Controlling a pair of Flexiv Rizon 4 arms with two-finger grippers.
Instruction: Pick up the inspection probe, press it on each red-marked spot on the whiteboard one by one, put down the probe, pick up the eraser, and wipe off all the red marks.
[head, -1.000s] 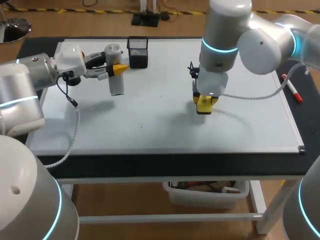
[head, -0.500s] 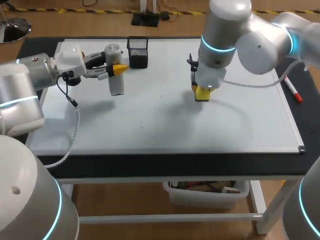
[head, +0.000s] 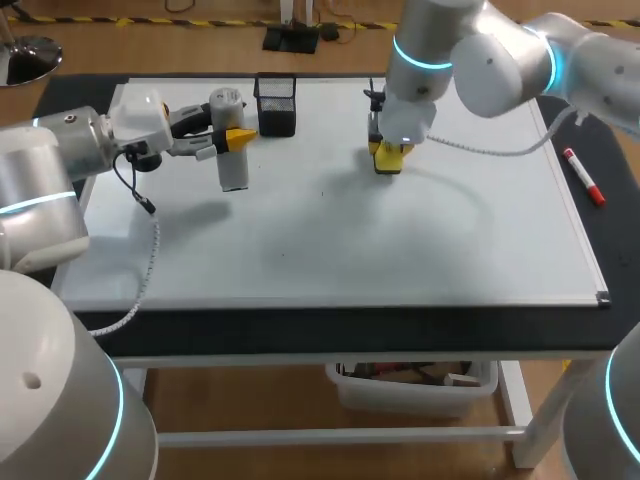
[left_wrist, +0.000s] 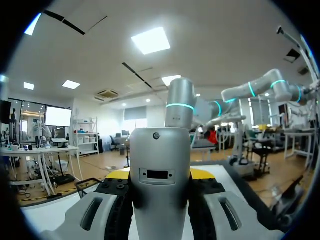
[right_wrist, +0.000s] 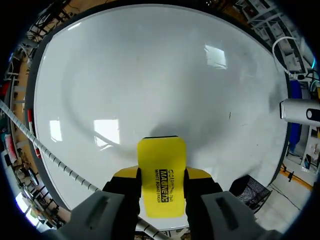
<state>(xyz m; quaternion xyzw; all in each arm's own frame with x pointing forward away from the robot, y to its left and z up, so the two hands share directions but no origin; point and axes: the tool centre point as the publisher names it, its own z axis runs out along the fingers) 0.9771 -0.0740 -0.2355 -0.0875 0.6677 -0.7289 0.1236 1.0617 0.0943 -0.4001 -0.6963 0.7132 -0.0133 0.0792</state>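
1. The inspection probe (head: 231, 150) — a pale grey cylinder — is being held upright near the far left corner of the desk (head: 330, 327). It is over the whiteboard (head: 330, 250) that is covering most of the desk top.
2. The probe is being clamped from two sides by the left end effector (head: 236, 137), whose arm is coming in level from the desk's left edge. Whether the probe's lower end is touching the whiteboard cannot be told.
3. In the left wrist view, the probe (left_wrist: 160, 185) is being pinched between the two yellow tips of the left end effector (left_wrist: 160, 174), one tip pressing on each side.
4. The yellow eraser (head: 387, 158) is being held over the whiteboard's far middle part, near the desk's far edge. It is gripped by the right end effector (head: 388, 152), which is pointing straight down.
5. In the right wrist view, the eraser (right_wrist: 161, 175) is being squeezed between the fingers of the right end effector (right_wrist: 161, 176) — its flat face is turned toward the whiteboard (right_wrist: 150, 75). Contact with the board cannot be told.
6. A black mesh holder (head: 275, 103) is being kept at the far edge of the desk, between the probe and the eraser.
7. A red-capped marker (head: 583, 177) is lying on the dark strip along the desk's right edge, just off the whiteboard.
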